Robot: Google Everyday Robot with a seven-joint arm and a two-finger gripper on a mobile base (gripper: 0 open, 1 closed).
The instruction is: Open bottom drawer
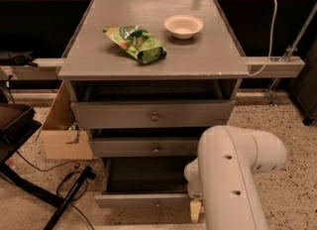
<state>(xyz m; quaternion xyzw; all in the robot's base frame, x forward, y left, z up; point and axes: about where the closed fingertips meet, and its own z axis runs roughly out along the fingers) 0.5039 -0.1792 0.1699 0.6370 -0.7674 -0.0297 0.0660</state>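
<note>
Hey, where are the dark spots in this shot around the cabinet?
Camera view: the cabinet top is evenly lit; the bowl and green bag cast small shadows; inside the open bottom drawer it is deeply shadowed; the gripper, by that drawer's right front corner, sits behind the bright white arm.

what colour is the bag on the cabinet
The bag is green, best in the camera view; the hand sits by the bottom drawer.

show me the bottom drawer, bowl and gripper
shallow grey bottom drawer point(141, 200), camera view, front panel
small cream round bowl point(183, 26), camera view, inner hollow
gripper point(195, 211), camera view, tip at drawer's right end
</note>
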